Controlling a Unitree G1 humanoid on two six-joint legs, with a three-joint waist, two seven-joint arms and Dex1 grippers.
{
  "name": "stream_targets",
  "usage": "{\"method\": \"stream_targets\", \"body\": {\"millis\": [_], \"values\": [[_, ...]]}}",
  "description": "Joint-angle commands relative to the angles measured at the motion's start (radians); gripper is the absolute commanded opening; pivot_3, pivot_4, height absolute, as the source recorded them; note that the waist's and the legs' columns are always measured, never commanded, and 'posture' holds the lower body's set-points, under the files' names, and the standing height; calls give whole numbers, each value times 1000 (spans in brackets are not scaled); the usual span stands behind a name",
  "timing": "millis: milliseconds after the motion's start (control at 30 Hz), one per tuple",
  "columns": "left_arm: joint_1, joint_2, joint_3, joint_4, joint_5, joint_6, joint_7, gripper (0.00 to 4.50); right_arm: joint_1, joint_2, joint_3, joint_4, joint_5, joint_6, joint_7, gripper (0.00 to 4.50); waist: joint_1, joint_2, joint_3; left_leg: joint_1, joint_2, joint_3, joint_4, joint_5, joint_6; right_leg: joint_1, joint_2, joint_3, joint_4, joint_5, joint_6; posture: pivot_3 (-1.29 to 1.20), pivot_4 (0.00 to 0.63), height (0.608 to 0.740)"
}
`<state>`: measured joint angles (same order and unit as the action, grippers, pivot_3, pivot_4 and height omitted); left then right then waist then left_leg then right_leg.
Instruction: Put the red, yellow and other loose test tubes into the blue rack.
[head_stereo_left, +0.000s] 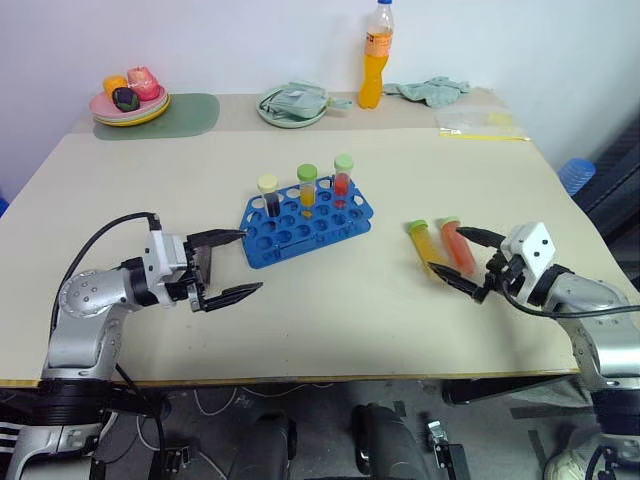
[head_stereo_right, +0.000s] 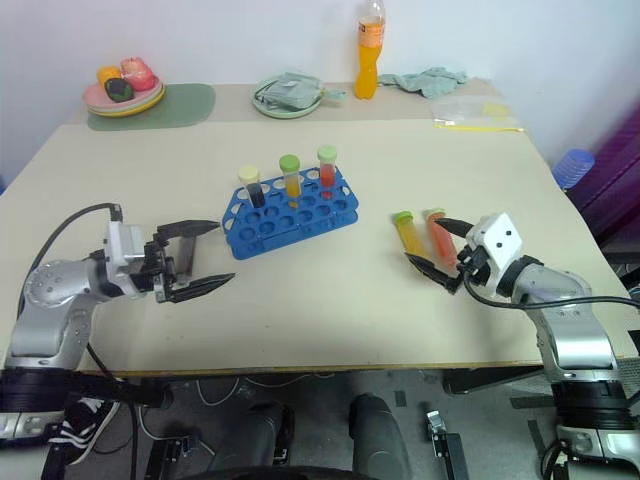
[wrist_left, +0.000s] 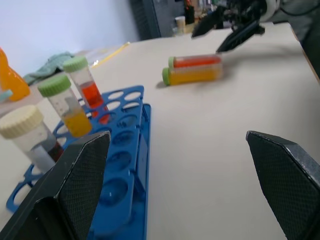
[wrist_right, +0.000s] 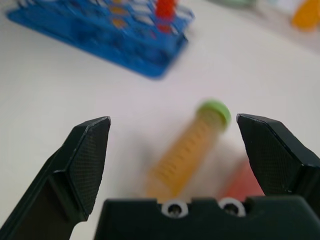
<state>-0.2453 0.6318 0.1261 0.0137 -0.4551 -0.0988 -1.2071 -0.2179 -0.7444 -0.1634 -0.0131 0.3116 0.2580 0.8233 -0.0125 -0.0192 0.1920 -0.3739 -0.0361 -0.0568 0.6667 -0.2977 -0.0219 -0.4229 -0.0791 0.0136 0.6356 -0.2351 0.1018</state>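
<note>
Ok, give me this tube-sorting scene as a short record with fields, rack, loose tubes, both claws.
blue rack: three capped tubes standing in its back row
loose tubes: yellow tube and red tube, lying side by side on the table
left claw: open, beside the rack, holding nothing
right claw: open, straddling the loose tubes

L arm came in from lower left of the head view, forearm roughly level, L gripper pointing right w/ jaws wide apart, empty. R arm entered from lower right, R gripper aimed left and slightly down, jaws also spread wide, nothing held.
</note>
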Motion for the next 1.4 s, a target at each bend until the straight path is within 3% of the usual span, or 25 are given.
{"method": "stream_targets", "body": {"millis": [33, 267, 533, 633, 933, 1200, 1300, 1400], "values": [[-11, -13, -11, -31, 14, -25, 24, 4481, -102, -20, -48, 1, 24, 125, -68, 4500, -4, 0, 0, 0, 0, 0, 0, 0, 0, 0, 0, 0, 0, 0, 0, 0, 150, 740], [-4, -32, -21, -27, 15, -38, 31, 4481, -375, -23, -43, 42, 49, 423, -188, 4500, -2, 2, 0, -1, 0, 0, 0, 0, 0, -2, 0, 1, 0, 0, 0, 0, 150, 740], [-13, -15, 7, 4, 15, -83, 10, 4481, -687, -91, 222, 213, 9, 1021, -171, 4500, -1, 3, 0, -3, 0, 0, 0, 0, 1, -2, -1, 0, -2, 0, -1, 0, 150, 740], [2, -10, 15, -11, 5, -72, 18, 4481, -834, -59, 244, 366, -4, 1184, -204, 4500, -7, 5, 1, -4, 0, 2, -1, -1, 1, -5, -1, 2, -2, 0, -1, 0, 150, 740], [29, -40, -23, -63, 24, -70, 48, 4481, -945, -1, 356, 576, -72, 1265, -255, 4500, -2, 5, 1, -12, -1, 2, 1, -1, 1, -10, -2, 0, -3, 2, 2, 0, 150, 740], [122, -15, 0, -162, -8, -60, 57, 4481, -945, 39, 438, 702, -144, 1145, -263, 4500, -6, 5, 0, -17, -1, 3, 1, 0, 1, -17, -1, 2, -2, 3, 3, 0, 150, 740], [141, -6, 12, -186, -7, -52, 81, 4500, -945, 57, 458, 759, -167, 1103, -247, 3588, -3, 5, 0, -17, -1, 3, 1, 0, 1, -17, -1, 2, -2, 4, 3, 0, 150, 740], [157, 3, 19, -207, -10, -39, 96, 4500, -939, 74, 469, 772, -182, 1086, -233, 2043, -5, 5, 0, -17, -1, 3, 1, 0, 1, -16, -1, 2, -2, 4, 3, 0, 150, 740]]}}
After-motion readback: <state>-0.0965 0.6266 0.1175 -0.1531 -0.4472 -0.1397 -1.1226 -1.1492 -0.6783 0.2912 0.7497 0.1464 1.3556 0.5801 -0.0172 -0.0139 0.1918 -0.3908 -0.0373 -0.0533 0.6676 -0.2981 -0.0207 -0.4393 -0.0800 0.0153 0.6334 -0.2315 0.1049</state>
